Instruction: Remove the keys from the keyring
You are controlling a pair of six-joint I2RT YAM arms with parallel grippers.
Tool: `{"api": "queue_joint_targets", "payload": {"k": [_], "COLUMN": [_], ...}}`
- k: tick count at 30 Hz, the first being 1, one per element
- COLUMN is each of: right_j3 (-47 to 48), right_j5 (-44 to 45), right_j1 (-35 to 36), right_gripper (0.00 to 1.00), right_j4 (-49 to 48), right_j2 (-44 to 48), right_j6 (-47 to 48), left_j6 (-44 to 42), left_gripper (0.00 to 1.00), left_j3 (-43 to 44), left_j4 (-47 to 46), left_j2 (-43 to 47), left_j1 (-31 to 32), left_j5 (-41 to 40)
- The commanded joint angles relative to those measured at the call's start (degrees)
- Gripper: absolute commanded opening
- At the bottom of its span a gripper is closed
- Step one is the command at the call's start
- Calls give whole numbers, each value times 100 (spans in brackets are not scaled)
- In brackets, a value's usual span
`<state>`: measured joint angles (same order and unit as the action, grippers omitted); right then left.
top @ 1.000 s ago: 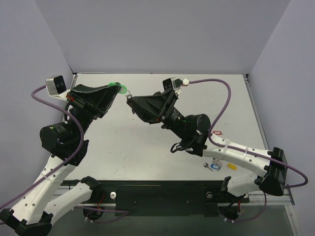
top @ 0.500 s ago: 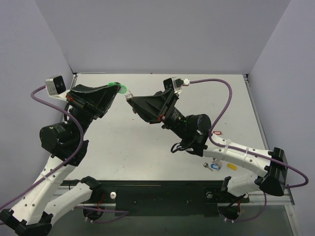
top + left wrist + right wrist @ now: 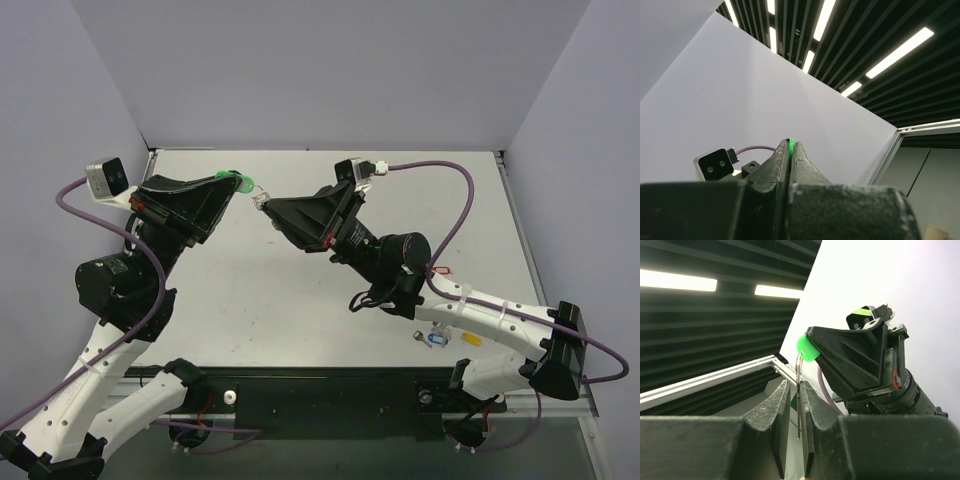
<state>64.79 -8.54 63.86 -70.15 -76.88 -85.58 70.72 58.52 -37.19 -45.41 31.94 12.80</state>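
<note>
My left gripper [image 3: 236, 184] is raised and shut on the green-headed key [image 3: 245, 181]. In the left wrist view the key is a thin green sliver [image 3: 790, 148] pinched between the fingers. In the right wrist view the green head [image 3: 807, 349] sticks out of the left gripper. The thin silver keyring [image 3: 799, 360] hangs from the head, and the bare silver key [image 3: 798, 405] hangs from the ring. My right gripper [image 3: 795, 386] stands around that silver key. Its jaws are slightly apart, with a gap left of the blade. In the top view its tip [image 3: 264, 207] is just below the silver key [image 3: 260, 199].
Small loose items lie on the table near the right arm: a blue-and-silver piece [image 3: 436, 338], a yellow piece [image 3: 469, 340] and a red loop [image 3: 437, 269]. Grey walls enclose the table [image 3: 300, 300] on three sides.
My right gripper has closed partway around the hanging silver key. My left arm has shifted slightly left, still holding the green key.
</note>
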Motion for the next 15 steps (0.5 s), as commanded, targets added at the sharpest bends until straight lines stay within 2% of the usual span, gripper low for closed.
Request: {"api": "queue_joint_targets", "payload": {"k": [1,15], "right_j3": [33,95], "right_j5": [-96,-175], "right_j1": [39,57], "right_gripper": [9,8], "right_j4": [-368,-8], "right_j2": [314,349], "right_j6": [208,331], "left_j6": [-120,-111], "left_gripper": [0,0], "left_j3": [37,72], "left_j4": [-25,-122], "left_j2": [50,-12], "left_j1": [22,31], "left_j5": [12,162]}}
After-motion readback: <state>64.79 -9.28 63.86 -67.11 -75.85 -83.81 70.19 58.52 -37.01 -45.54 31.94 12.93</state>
